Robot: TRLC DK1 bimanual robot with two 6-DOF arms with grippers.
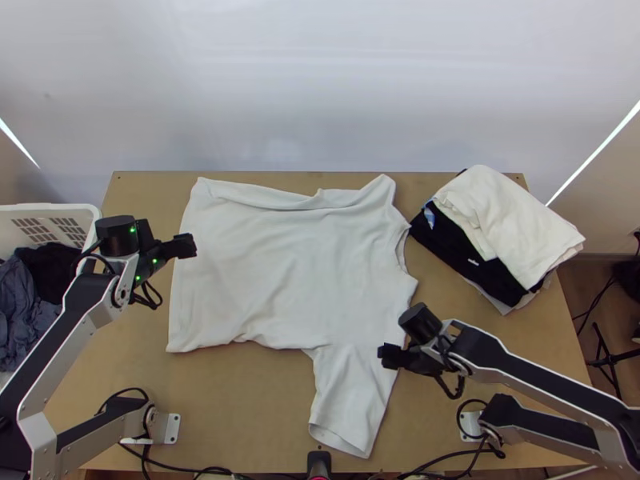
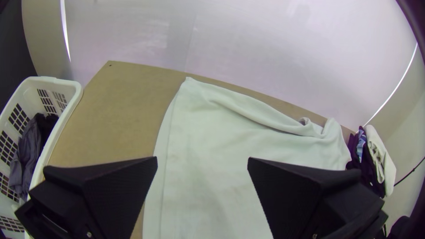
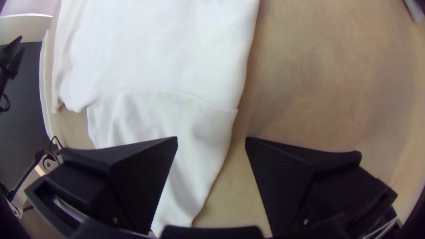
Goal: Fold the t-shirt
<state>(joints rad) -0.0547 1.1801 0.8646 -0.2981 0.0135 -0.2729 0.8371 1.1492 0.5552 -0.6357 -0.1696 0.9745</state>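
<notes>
A white t-shirt (image 1: 288, 264) lies spread on the table, its far edge rumpled into a loose fold and one sleeve stretched toward the near edge. My left gripper (image 1: 186, 246) is above the shirt's left edge; in the left wrist view the left gripper (image 2: 202, 161) stands open over the shirt (image 2: 212, 177). Over the near sleeve's right edge is my right gripper (image 1: 390, 356); in the right wrist view the right gripper (image 3: 211, 141) is open, with the sleeve's edge between its fingers but not gripped, beside the shirt (image 3: 164, 53).
A stack of folded clothes (image 1: 512, 232), white over black, lies at the table's far right. Left of the table stands a white basket (image 1: 88, 210) with dark clothes. Cables (image 1: 184, 466) run along the near edge.
</notes>
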